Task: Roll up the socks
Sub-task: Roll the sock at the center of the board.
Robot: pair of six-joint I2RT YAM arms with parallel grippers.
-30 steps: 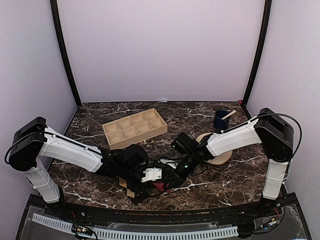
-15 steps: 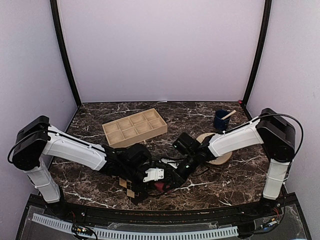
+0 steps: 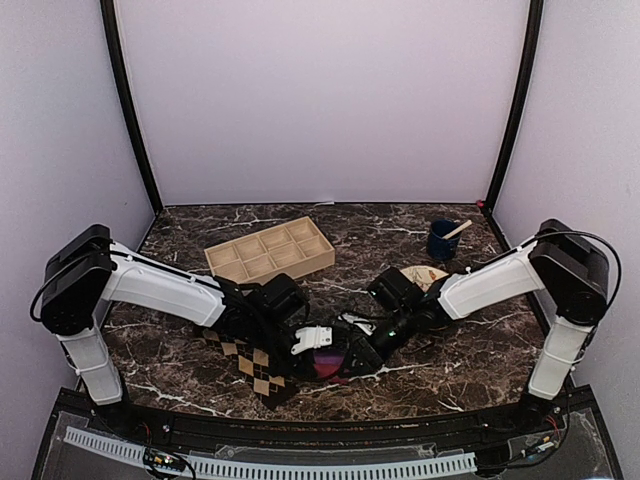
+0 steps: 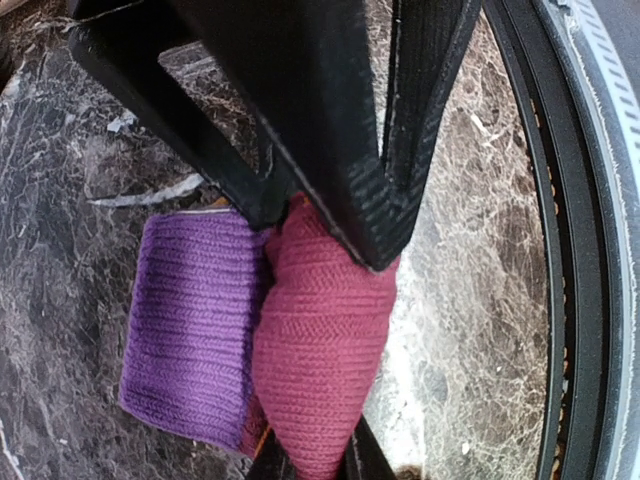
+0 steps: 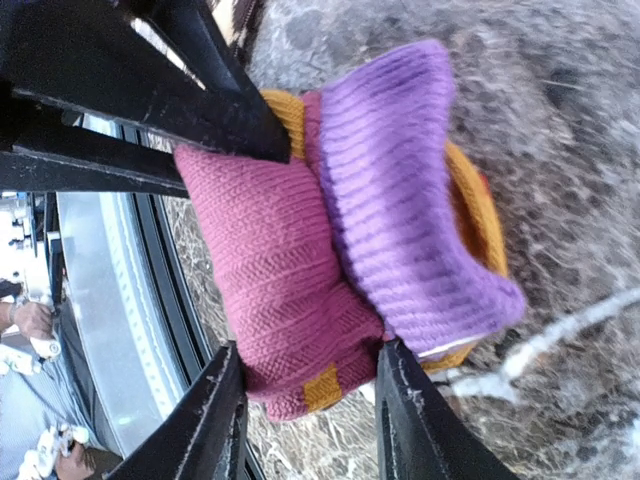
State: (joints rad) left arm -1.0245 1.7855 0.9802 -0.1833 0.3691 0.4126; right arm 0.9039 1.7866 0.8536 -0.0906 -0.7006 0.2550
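Observation:
A rolled sock bundle lies near the table's front edge: a maroon roll (image 3: 326,364) with a purple cuff and mustard trim. In the left wrist view the maroon roll (image 4: 320,330) sits beside the purple cuff (image 4: 190,330). My left gripper (image 4: 315,465) pinches the roll's lower tip. In the right wrist view my right gripper (image 5: 310,410) is part open at the end of the maroon roll (image 5: 275,270), with the purple cuff (image 5: 400,210) folded over it. Both grippers meet at the bundle in the top view, left (image 3: 318,345) and right (image 3: 362,348). A brown argyle sock (image 3: 250,362) lies flat to the left.
A wooden compartment tray (image 3: 268,256) stands at the back left. A blue cup with a stick (image 3: 441,240) and a round wooden plate (image 3: 428,277) are at the right. The black front rail (image 4: 585,250) runs close beside the bundle.
The right gripper has shifted slightly right. More of the argyle sock now shows.

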